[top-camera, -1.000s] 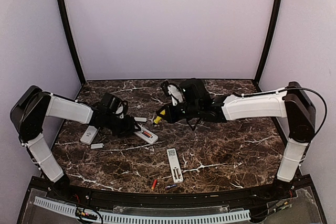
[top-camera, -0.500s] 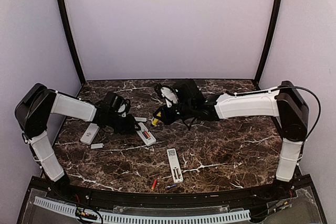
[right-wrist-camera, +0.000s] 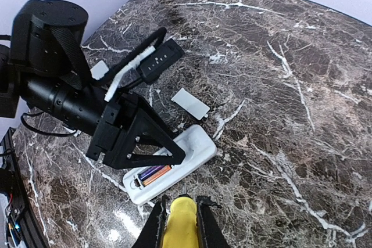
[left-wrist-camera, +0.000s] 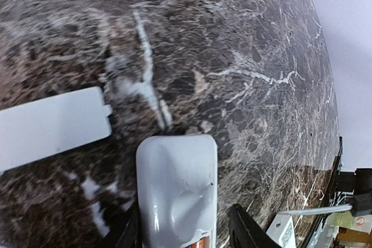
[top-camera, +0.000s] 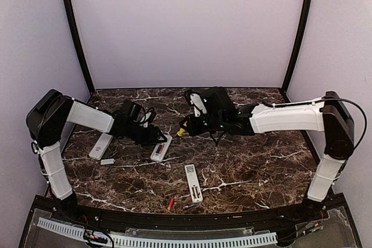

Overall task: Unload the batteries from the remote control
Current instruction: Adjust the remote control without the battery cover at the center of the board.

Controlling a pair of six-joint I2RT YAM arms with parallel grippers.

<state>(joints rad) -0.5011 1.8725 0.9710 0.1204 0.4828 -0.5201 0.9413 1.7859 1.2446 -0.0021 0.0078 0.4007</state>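
The left wrist view's bottom edge cuts off the remote (left-wrist-camera: 176, 190), showing only an orange sliver of its battery (left-wrist-camera: 197, 244), and the white cover plate (left-wrist-camera: 52, 126) runs off the left edge. The right wrist view's bottom edge crops the yellow screwdriver (right-wrist-camera: 180, 225), hiding the back end of its handle.

The remote (top-camera: 161, 148) is turned on the table. A second ago its far end was angled to the left; now that end is swung to the right and its near end to the left. The left gripper (top-camera: 154, 137) is carried further right toward the table's middle, with its arm stretched out longer and its shoulder brought inward. The small white cover plate (right-wrist-camera: 190, 103), plain in the earlier top views, is now masked there by that gripper. The right gripper (top-camera: 185, 129), with the screwdriver (top-camera: 181, 132), was shifted left half a second ago and is now drawn back to the right.
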